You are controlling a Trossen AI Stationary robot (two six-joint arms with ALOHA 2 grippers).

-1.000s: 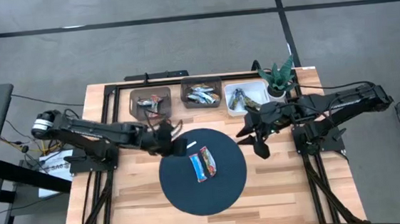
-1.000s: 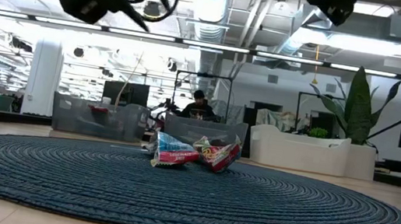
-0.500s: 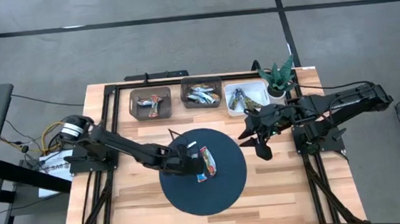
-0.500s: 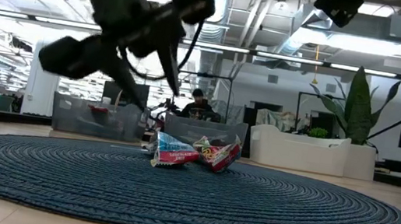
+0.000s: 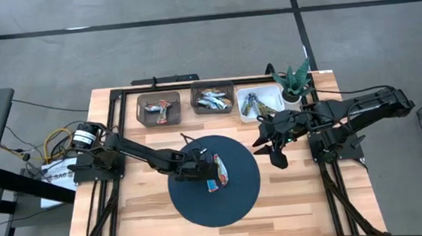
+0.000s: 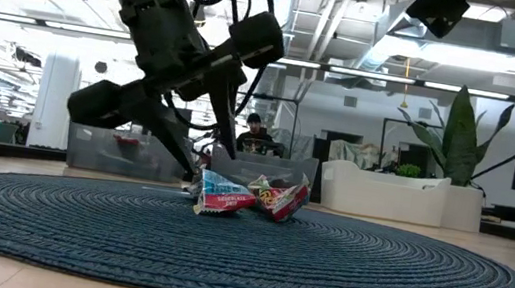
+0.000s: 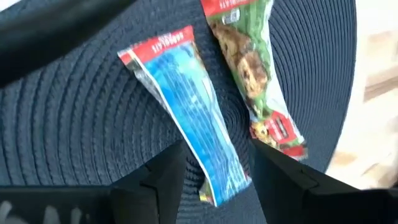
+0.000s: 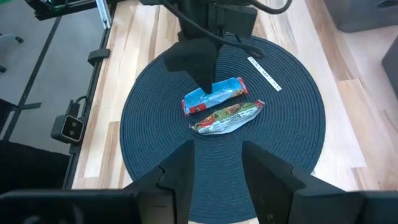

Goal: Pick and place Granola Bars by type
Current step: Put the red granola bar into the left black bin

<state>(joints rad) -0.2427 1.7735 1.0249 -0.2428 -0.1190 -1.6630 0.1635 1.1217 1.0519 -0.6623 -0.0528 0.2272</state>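
The left gripper [image 7: 211, 171], fingers spread, straddles the shiny blue-white granola bar [image 7: 189, 109] on the round dark-blue woven mat [image 5: 236, 199], left of the green-brown wrapped bar [image 7: 252, 68]. The right gripper [image 5: 276, 158] hovers open beyond the mat's right edge.

Floor [image 5: 191, 52]: grey, with dark lines.
Ceiling [image 6: 336, 14]: open pipes, long lights.
Desk [image 5: 293, 202]: light wood.

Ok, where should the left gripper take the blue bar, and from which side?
Across its narrow width near the middle, from straight above. The blue bar lies flat on the mat, and the green bar crowds one long edge. The open left gripper already straddles one end; I'd keep the finger clear of the green one.
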